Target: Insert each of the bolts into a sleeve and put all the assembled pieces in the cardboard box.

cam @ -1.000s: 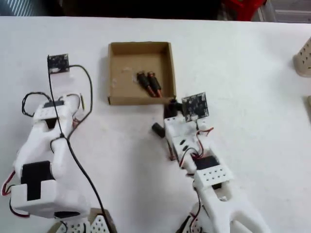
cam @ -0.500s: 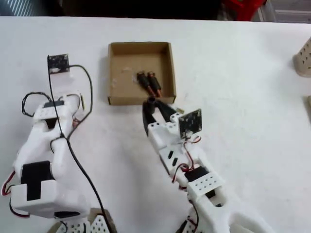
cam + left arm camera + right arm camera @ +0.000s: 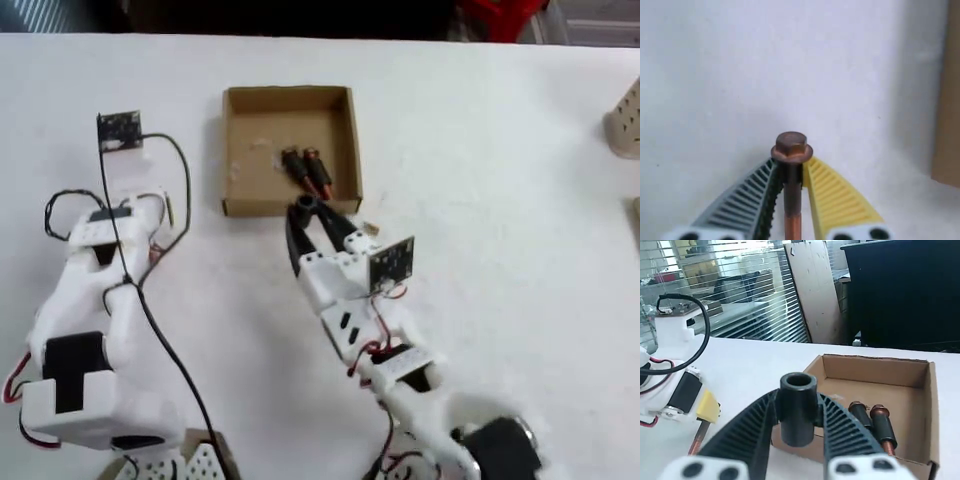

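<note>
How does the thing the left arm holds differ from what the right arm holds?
The bolt is copper-coloured, the sleeve black. The bolt is a slim rod with a solid hex head; the sleeve is a thicker tube with an open end. Each is clamped: the bolt in the left arm's jaws, the sleeve in the right arm's jaws.

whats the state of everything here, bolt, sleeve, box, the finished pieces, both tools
copper hex-head bolt, clamped in the left tool, no sleeve on it
black cylindrical sleeve, held upright in the right tool, bore empty
brown cardboard box, open on top, holding two pieces
two assembled bolt-and-sleeve pieces, lying side by side inside the box
</note>
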`<state>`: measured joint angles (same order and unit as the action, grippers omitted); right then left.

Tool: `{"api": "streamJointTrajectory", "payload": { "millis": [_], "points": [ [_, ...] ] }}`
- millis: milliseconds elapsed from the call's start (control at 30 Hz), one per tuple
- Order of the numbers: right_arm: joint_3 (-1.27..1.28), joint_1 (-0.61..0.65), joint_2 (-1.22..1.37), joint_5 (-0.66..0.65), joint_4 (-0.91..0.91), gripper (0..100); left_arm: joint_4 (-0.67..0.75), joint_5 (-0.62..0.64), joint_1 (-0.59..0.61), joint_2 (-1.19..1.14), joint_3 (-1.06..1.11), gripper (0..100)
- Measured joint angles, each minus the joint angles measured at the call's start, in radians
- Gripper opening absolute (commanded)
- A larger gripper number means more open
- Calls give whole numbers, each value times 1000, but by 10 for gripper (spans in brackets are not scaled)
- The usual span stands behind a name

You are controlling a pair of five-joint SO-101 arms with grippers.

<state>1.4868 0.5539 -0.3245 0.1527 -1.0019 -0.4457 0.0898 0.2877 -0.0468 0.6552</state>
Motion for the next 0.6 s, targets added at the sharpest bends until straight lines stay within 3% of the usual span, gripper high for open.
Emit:
{"api": "streamJointTrajectory", "payload": {
  "millis": [600],
  "points": [
    [-150, 127, 569, 3, -437, 15, 37, 0, 0, 0, 0, 20]
  ]
}}
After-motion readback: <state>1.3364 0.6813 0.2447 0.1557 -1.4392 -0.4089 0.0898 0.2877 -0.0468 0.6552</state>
